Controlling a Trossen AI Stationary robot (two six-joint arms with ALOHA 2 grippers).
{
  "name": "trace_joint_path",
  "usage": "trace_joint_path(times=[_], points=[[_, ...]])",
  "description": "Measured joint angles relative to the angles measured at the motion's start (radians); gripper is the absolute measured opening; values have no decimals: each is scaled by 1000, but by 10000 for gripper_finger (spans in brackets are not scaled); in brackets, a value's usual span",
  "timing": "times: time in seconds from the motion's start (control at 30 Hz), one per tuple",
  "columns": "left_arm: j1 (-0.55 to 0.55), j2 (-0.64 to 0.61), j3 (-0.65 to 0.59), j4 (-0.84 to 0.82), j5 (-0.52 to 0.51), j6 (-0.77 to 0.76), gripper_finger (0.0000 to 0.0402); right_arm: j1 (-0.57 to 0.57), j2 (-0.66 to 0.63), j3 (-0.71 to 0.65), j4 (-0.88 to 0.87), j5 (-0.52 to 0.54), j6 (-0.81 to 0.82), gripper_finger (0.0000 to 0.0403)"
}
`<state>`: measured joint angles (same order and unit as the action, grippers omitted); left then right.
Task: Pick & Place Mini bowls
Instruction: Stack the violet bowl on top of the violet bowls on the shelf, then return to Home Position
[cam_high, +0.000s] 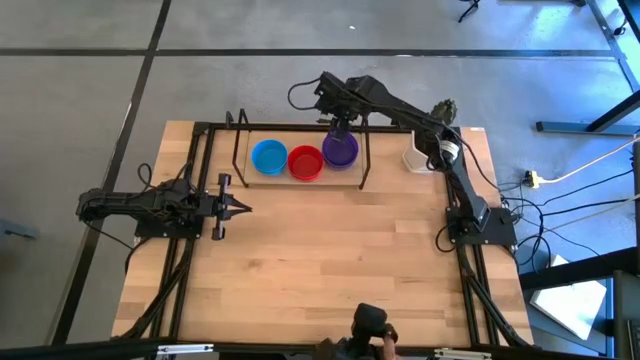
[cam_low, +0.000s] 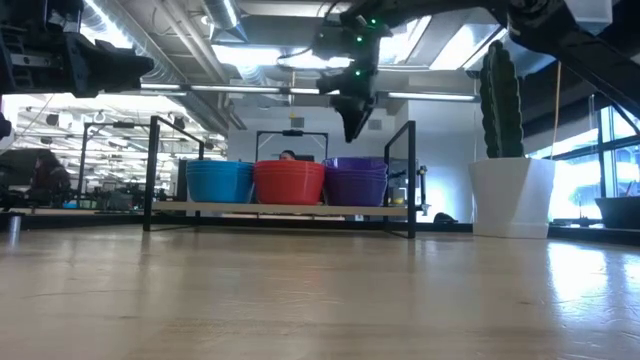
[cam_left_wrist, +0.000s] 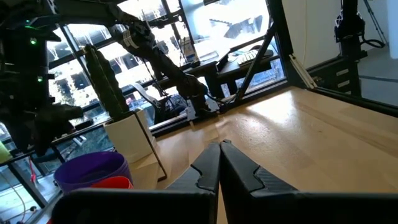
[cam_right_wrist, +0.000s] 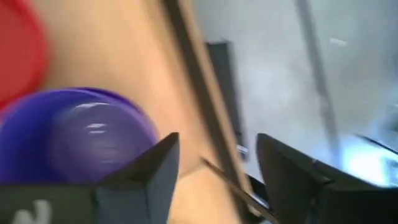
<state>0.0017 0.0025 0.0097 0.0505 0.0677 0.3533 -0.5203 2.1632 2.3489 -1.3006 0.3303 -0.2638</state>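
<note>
Three stacks of mini bowls stand side by side on the low shelf of a black rack at the table's far side: blue, red and purple. In the low view the purple stack is the rightmost. My right gripper hangs open just above the purple stack, slanting down, with nothing between its fingers; its wrist view shows the top purple bowl below, beside the open fingers. My left gripper rests shut and level at the table's left side, away from the bowls.
A white pot with a green cactus stands at the far right, beside the rack's right post. The rack's end frames stand on either side of the bowls. Bare wooden tabletop stretches from the rack to the near edge.
</note>
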Motion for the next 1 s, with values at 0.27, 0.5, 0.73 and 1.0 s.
trace_joint_path(times=[0.27, 0.5, 0.73, 1.0], points=[[0, 0, 0, 0, 0, -6, 8, 95, -2, -125, 71, 199, -30, 15], [0, 0, 0, 0, 0, -16, 2, 87, -2, -204, 132, 236, -33, 5], [0, 0, 0, 0, 0, -3, 7, 61, -2, -265, 158, 204, -26, 5], [0, 0, 0, 0, 0, -16, 2, 61, -1, -278, 196, 186, -35, 8]])
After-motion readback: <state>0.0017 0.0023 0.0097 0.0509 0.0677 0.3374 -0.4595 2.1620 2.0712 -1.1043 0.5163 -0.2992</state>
